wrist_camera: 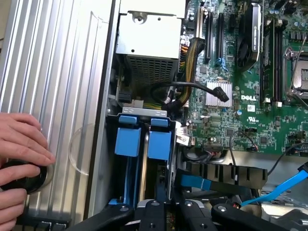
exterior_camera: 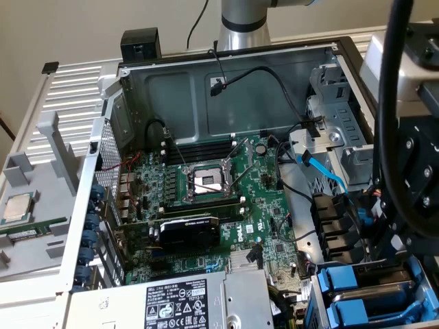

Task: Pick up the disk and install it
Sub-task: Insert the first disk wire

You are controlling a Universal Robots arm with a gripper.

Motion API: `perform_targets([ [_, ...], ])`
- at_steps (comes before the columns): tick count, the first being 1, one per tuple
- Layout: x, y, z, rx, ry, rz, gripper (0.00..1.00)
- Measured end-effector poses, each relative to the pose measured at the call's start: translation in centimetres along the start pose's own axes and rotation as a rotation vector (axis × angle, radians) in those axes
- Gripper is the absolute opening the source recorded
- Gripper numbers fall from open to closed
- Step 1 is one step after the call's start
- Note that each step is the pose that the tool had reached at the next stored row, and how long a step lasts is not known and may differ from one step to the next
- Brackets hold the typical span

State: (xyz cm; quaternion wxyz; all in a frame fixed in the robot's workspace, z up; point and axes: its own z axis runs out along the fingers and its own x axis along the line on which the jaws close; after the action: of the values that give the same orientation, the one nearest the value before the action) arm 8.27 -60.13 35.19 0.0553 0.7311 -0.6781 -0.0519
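We see the disk (wrist_camera: 159, 144) standing on end in the drive cage (wrist_camera: 137, 111) at a corner of the open computer case (exterior_camera: 226, 75). Its blue carrier end faces out of the case and its long axis runs down into the bay. A second blue carrier (wrist_camera: 128, 141) stands just beside it, on the side away from the motherboard (exterior_camera: 226, 199), so the cage holds two carriers. The hand (wrist_camera: 169, 214) hangs over them, nearest the disk; we cannot tell whether it is open or closed. The case also holds one power supply (wrist_camera: 150, 29), one graphics card (exterior_camera: 186, 232) and one CPU socket (exterior_camera: 208, 181). One CPU chip (exterior_camera: 17, 208) lies outside the case on a grey tray (exterior_camera: 41, 247). A person's fingers (wrist_camera: 24, 144) rest on a black knob (wrist_camera: 26, 178).
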Motion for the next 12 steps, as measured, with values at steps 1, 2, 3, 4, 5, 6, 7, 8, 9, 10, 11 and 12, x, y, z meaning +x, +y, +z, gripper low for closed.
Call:
perform_targets([
  [1, 0.0, -0.03, 0.0, -0.0027, 0.0023, 0.002, 0.17],
  [2, 0.01, -0.11, -0.03, -0.0049, 0.0035, 0.003, 0.17],
  [3, 0.01, -0.2, -0.03, -0.0057, 0.0035, 0.003, 0.17],
  [4, 0.01, -0.28, -0.02, -0.0059, 0.0032, 0.005, 0.17],
  [5, 0.02, -0.34, 0.02, -0.0059, 0.0028, 0.006, 0.17],
  [6, 0.03, -0.38, 0.05, -0.006, 0.0025, 0.008, 0.17],
  [7, 0.02, -0.39, 0.1, -0.006, 0.002, 0.011, 0.17],
  [8, 0.03, -0.4, 0.14, -0.0061, 0.0017, 0.014, 0.17],
  [9, 0.04, -0.41, 0.16, -0.0062, 0.001, 0.019, 0.17],
  [10, 0.05, -0.42, 0.19, -0.0063, -0.0001, 0.025, 0.17],
  [11, 0.07, -0.42, 0.2, -0.0063, -0.0011, 0.032, 0.17],
  [12, 0.11, -0.42, 0.22, -0.0063, -0.0026, 0.04, 0.17],
])
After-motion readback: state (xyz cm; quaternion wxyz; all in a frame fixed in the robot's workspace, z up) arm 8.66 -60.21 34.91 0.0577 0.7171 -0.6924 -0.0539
